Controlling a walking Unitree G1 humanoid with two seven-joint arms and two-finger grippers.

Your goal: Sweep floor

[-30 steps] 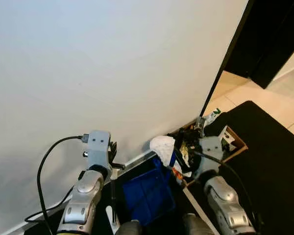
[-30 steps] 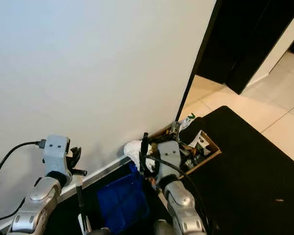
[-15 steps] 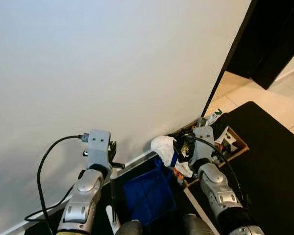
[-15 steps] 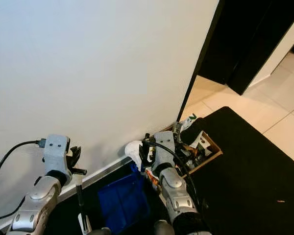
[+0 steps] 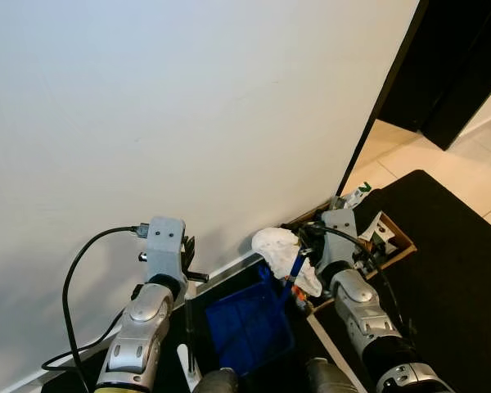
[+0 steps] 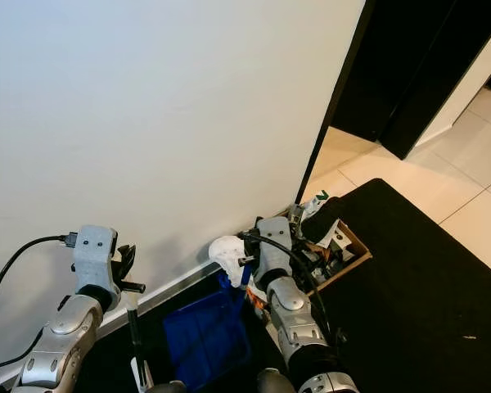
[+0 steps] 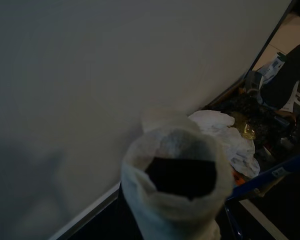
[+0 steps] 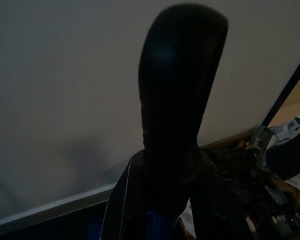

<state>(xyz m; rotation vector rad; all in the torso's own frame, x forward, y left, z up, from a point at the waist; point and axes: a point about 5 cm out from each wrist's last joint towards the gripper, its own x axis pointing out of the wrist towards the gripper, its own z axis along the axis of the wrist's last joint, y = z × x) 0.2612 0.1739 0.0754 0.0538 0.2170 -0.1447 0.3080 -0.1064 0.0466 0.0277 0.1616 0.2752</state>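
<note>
I have the robot standing close to a white wall [image 5: 188, 106], looking down at its foot; a pale baseboard [image 6: 168, 288] runs along the bottom of it and dark floor [image 5: 458, 270] spreads to the right, with light tiles [image 5: 475, 164] past the dark doorway [image 5: 458, 65].

My left gripper [image 5: 186, 260] is raised near the wall, and a thin dark pole [image 5: 189, 336] drops straight down from it toward the floor; in the left wrist view a white-wrapped tube end [image 7: 176, 192] with a dark hollow centre sits right in front of the camera; I take the fingers to be clamped on that pole, since it hangs from them.

My right gripper [image 5: 299, 252] reaches forward over a blue dustpan [image 5: 247, 323] that stands against the baseboard; a blue handle [image 5: 294, 270] slants down from it beside a crumpled white cloth [image 5: 280, 248] lying at the dustpan's far corner; in the right wrist view a rounded black grip [image 8: 179, 100] rises between the two black fingers [image 8: 121, 200], with a bit of blue below it, so the fingers are closed round that grip.

Just right of the dustpan an open cardboard box [image 5: 397, 241] holds mixed clutter; I cannot tell the items apart.

A black cable [image 5: 78, 270] loops from the left wrist down along the arm.
</note>
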